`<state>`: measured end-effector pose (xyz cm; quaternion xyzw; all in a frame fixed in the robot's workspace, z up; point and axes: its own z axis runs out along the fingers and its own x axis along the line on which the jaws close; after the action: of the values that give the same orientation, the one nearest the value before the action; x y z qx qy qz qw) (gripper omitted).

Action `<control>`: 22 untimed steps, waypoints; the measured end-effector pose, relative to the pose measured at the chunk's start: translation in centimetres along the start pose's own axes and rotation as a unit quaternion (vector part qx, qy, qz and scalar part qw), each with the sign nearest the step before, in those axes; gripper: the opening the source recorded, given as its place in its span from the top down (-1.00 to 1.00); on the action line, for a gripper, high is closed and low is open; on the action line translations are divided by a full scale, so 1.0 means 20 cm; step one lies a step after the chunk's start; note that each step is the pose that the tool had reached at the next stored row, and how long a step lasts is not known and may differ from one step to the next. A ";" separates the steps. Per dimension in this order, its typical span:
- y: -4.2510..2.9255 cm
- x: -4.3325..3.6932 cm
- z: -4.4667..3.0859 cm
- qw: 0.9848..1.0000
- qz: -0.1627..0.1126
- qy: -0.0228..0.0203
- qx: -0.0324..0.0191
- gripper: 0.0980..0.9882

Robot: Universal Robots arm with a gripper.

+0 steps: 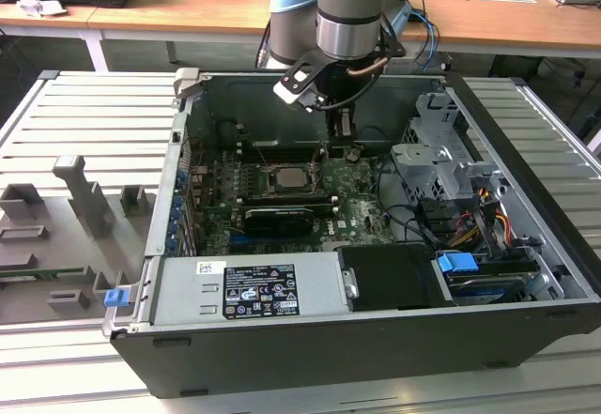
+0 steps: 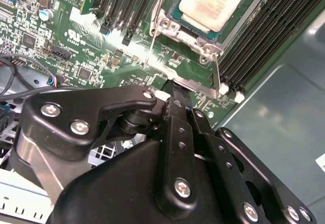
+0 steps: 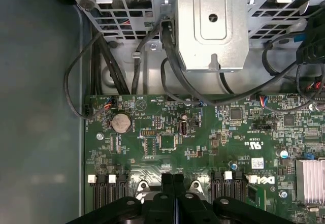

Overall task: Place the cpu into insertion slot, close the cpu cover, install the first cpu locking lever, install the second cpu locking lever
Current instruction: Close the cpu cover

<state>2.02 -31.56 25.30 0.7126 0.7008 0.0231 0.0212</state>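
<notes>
The cpu (image 1: 286, 178) (image 2: 210, 3), a flat square chip with a pale beige top, lies in its socket on the green motherboard. The silvery cpu cover (image 2: 189, 37) frames it and looks laid down around it. Two thin wire levers (image 2: 151, 41) (image 2: 217, 71) run along the socket's sides; I cannot tell if they are latched. My gripper (image 1: 343, 135) (image 2: 175, 89) (image 3: 173, 179) hangs low over the board just off the socket's edge, on the exterior view's right of it. Its fingers are shut together with nothing between them.
A grey power supply box (image 1: 249, 287) sits at the case's near side. A metal drive cage (image 1: 441, 165) (image 3: 210, 26) with black cables stands on the exterior view's right. Memory slots (image 2: 259, 46) flank the socket. Grey fixtures (image 1: 84, 198) sit outside the case.
</notes>
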 end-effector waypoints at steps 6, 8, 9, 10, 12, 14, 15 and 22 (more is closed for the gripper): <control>-0.031 -0.001 -0.001 1.000 0.000 0.000 0.000 0.98; -0.039 -0.001 -0.001 1.000 0.000 0.000 0.000 0.98; -0.043 -0.001 -0.001 1.000 0.000 0.000 0.000 0.98; -0.047 -0.001 -0.001 1.000 0.000 0.000 0.000 0.98; -0.054 -0.001 -0.001 1.000 0.000 0.000 0.000 0.98; -0.062 -0.001 -0.001 1.000 0.000 0.000 0.000 0.98; -0.065 -0.001 -0.001 1.000 0.000 0.000 0.000 0.98; -0.088 -0.001 -0.001 1.000 0.000 0.000 0.000 0.98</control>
<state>0.26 -31.56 25.22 0.7126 0.7008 0.0231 0.0212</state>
